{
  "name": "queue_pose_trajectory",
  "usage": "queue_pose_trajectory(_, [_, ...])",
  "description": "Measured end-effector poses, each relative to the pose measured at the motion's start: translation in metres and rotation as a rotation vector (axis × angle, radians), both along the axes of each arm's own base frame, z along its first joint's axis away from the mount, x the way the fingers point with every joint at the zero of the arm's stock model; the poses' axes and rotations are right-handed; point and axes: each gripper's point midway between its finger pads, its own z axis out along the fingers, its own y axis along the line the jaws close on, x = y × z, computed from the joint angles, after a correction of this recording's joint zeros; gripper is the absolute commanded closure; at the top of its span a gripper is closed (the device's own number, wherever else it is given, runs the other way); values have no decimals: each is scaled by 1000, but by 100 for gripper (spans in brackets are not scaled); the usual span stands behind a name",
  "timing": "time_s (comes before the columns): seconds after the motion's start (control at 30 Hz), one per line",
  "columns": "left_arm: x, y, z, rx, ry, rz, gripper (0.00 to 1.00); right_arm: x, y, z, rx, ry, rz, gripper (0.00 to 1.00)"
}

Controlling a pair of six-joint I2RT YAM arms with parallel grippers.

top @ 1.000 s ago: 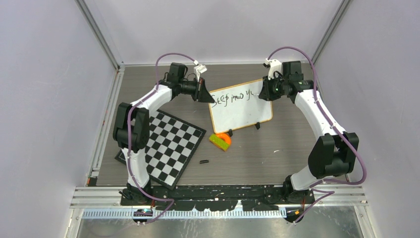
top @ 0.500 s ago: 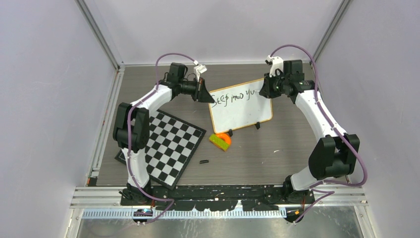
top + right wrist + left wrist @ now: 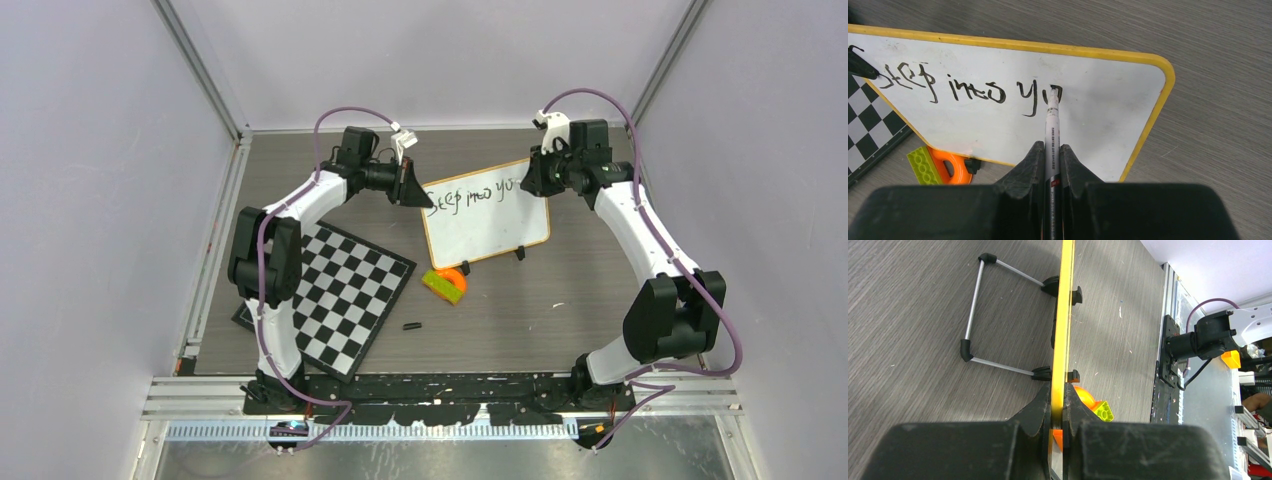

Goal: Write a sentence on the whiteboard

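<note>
The whiteboard [image 3: 490, 228] stands tilted on its black feet at the back middle of the table, its frame yellow-looking in both wrist views. My left gripper [image 3: 413, 190] is shut on the board's left edge [image 3: 1063, 315], fingers [image 3: 1040, 407] pinching the frame. A white marker [image 3: 1052, 125] sits in my shut right gripper [image 3: 1051, 150], at the board's upper right [image 3: 532, 178]. The marker tip rests on the board at the last letter. The sentence [image 3: 955, 90] is one line of dark writing reading "Step into yo", the last letter unclear.
A black-and-white chequered board [image 3: 345, 295] lies left of the whiteboard. An orange and green toy block [image 3: 445, 283] sits at the whiteboard's lower left corner. A small black piece [image 3: 411, 326] lies nearer the front. The board's wire stand [image 3: 973, 315] reaches out behind it.
My right wrist has shifted slightly toward the far edge while the marker stays at the end of the writing. The left arm and the whiteboard have not moved.
</note>
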Motion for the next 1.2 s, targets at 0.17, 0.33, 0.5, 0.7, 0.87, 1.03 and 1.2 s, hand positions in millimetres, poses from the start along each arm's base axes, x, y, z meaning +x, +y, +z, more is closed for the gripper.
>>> queue_pose_trajectory(0.17, [0,0,0,0,0,0,100,0,0,0,-7,-2,6,100])
queue_pose_trajectory(0.33, [0,0,0,0,0,0,100,0,-1,-1,-18,-7,12,100])
queue_pose_trajectory(0.5, [0,0,0,0,0,0,100,1,-3,-1,-25,-8,4,100])
queue_pose_trajectory(0.7, [0,0,0,1,0,1,100,2,-7,-1,-32,-8,-11,100])
queue_pose_trajectory(0.87, [0,0,0,2,1,3,100,3,-15,-2,-42,-6,-35,100])
queue_pose_trajectory(1.03, [0,0,0,3,1,3,100,3,-20,-4,-45,-1,-47,100])
queue_pose_trajectory(1.2, [0,0,-1,3,1,3,100,0,-19,-8,-41,9,-39,100])
